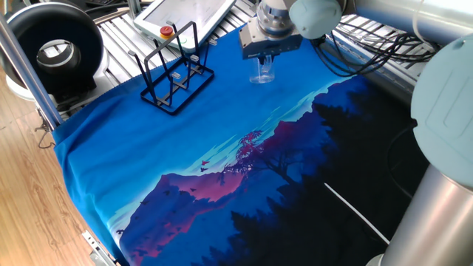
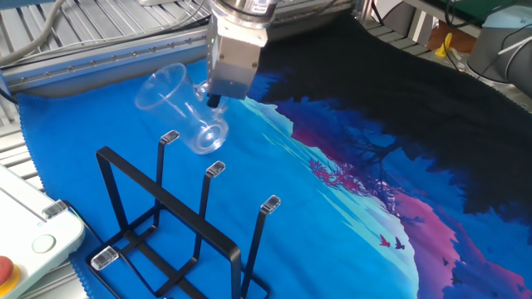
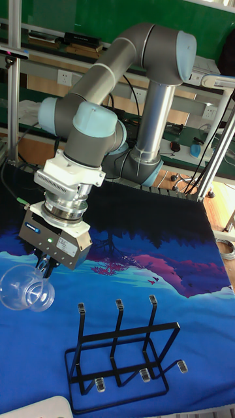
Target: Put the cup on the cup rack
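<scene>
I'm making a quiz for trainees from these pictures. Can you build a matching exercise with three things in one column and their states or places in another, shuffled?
Things:
1. small clear see-through cup
2. black thin-wire rack with upright prongs
3. two-finger gripper

States:
A. stands on the blue cloth, nothing hanging on it
B. shut on the cup's handle
C. tilted and lifted off the cloth

Pairs: 1-C, 2-A, 3-B
</scene>
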You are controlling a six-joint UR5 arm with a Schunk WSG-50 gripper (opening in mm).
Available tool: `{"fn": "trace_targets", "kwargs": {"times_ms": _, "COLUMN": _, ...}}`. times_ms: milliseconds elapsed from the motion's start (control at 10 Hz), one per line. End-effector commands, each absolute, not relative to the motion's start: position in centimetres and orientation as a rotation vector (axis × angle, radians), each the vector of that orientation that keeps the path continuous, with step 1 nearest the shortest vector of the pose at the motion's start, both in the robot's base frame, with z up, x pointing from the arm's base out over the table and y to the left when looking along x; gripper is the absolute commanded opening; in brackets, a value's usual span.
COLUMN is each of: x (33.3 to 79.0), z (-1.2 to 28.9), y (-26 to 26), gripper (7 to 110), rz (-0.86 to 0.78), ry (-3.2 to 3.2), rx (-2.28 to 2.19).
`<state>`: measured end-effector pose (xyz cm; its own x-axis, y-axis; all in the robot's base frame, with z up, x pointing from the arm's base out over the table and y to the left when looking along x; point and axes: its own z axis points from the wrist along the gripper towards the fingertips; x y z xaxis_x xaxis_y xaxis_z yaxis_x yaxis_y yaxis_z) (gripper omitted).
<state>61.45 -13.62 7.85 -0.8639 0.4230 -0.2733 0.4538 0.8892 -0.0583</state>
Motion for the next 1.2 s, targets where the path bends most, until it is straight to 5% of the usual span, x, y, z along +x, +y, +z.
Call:
{"fn": "trace_targets", "kwargs": {"times_ms": 0, "x": 60.4, "z": 8.3, "y": -12.4, "gripper": 7, "rz": -0.126, "ry": 2.866, "rx": 0.561}}
{"fn": "trace_targets", "kwargs": {"times_ms": 1100, "x": 56.9, "z": 10.7, "y": -7.5, "gripper": 7, "rz": -0.075, "ry": 2.964, "rx": 0.006}}
